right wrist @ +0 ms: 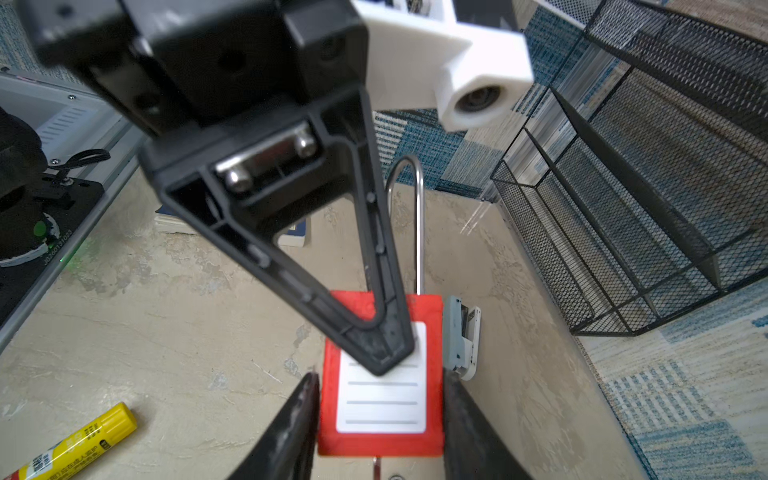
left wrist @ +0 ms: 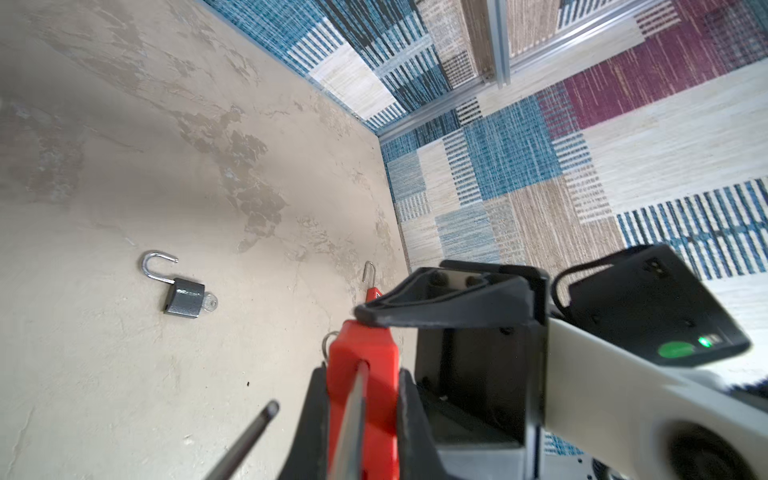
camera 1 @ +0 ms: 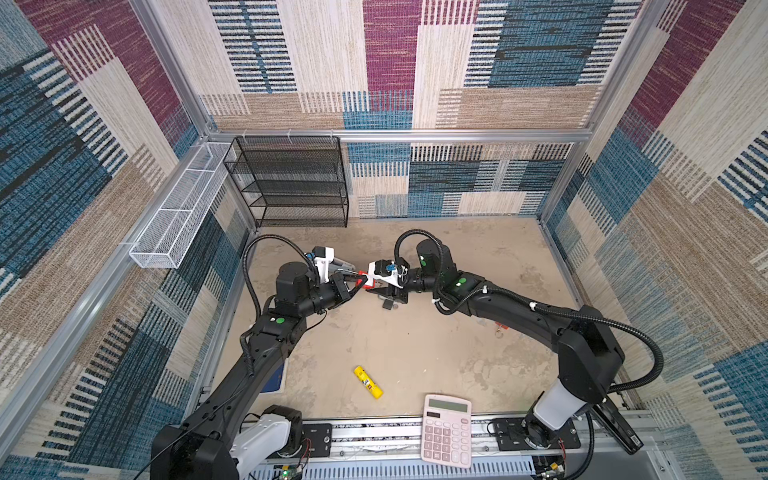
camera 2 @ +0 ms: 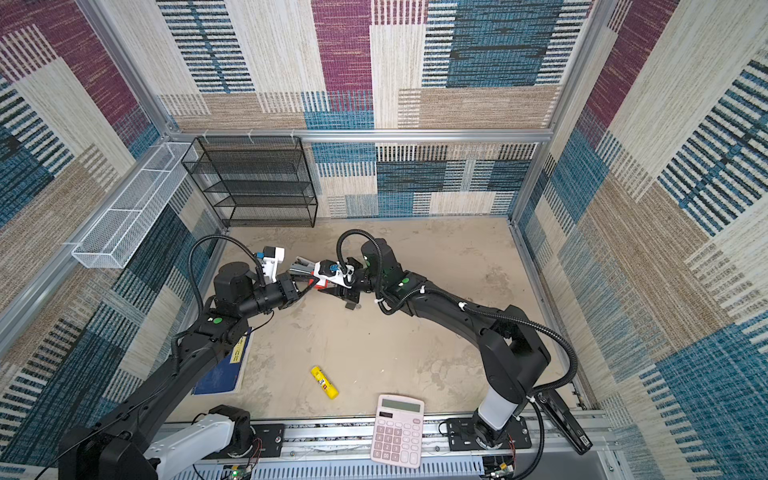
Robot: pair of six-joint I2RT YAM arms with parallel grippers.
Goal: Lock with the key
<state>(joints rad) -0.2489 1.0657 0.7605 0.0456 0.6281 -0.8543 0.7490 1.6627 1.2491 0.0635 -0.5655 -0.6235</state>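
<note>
Right wrist view: red padlock (right wrist: 382,436) is hanging above the tabletop (right wrist: 166,332), right pincer (right wrist: 380,376) gripping its edges, left pincer (left wrist: 360,374) clamping its faces, long shackle (right wrist: 419,232) pointing away from the right pincer.

A code starting J0260 (later digits blur) runs along an arm base (right wrist: 29,232) at the near edge, the white label on the red padlock (right wrist: 380,444) bears only ruled lines, and print on the yellow glue stick (right wrist: 75,444) is illegible.
</note>
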